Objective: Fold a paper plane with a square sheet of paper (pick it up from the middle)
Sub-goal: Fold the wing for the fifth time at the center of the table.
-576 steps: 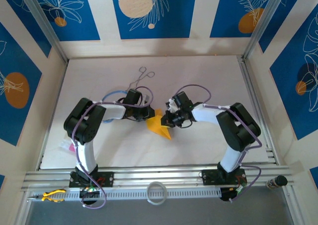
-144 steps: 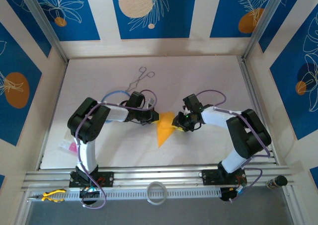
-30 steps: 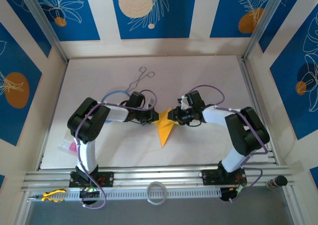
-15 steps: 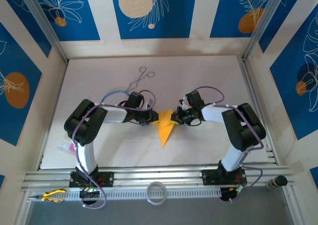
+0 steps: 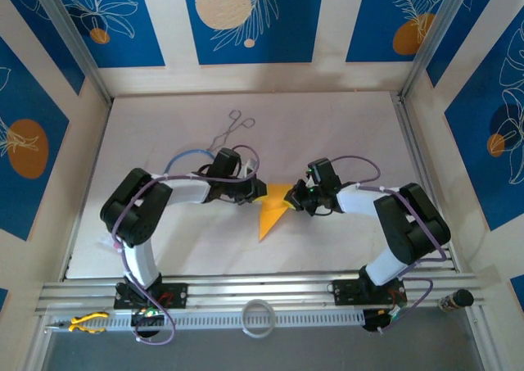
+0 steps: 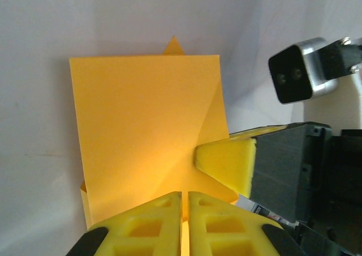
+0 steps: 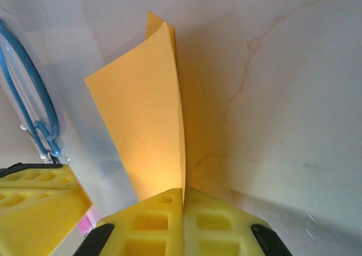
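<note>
The square sheet of paper, orange-yellow, is folded into a pointed dart, the paper plane. It lies mid-table with its tip toward the near edge. My left gripper is nearly shut just above its upper left corner. My right gripper is shut on its upper right flap. In the left wrist view the left gripper is just above the paper, and a right finger sits on the fold beside it. In the right wrist view the right gripper holds a flap of paper standing upright.
Metal forceps lie at the back of the table. A blue cable loop sits behind the left arm. A small pink slip is at the left edge. A white ring and yellow pliers rest on the front rail.
The right gripper has closed on the paper's right flap and shifted slightly right. The paper's tip has swung a little to the left. The left gripper is now just above the left corner.
</note>
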Tool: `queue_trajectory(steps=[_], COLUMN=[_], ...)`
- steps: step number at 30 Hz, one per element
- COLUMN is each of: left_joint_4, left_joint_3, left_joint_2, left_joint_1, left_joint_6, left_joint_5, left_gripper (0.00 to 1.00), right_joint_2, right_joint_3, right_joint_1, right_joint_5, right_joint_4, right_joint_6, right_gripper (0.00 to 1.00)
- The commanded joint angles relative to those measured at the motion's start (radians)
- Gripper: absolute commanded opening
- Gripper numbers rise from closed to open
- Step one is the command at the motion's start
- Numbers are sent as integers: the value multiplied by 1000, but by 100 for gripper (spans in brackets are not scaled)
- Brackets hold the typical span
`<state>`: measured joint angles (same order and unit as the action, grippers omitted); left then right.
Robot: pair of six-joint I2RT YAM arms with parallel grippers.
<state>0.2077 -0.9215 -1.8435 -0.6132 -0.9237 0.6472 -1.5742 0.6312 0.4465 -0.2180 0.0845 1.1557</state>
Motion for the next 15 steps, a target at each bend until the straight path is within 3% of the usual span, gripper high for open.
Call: queue_trajectory(steps=[1,7,15], left_joint_4=[25,-29,-39], left_joint_3=[-14,-11,24], left_joint_2=[-42,-85,-98], left_joint_1=[-15,-20,-21], left_joint_6=[-25,-5,35], left_joint_5=[4,-34,-58], left_gripper=[10,4,1], right_joint_2=[25,22,7], right_joint_3=[-21,-25,9], right_joint_1=[13,23,7], right_joint_5=[19,-4,-89], right_joint_4=[12,17,-5], right_joint_6=[65,38,-104], right_gripper=[2,4,19])
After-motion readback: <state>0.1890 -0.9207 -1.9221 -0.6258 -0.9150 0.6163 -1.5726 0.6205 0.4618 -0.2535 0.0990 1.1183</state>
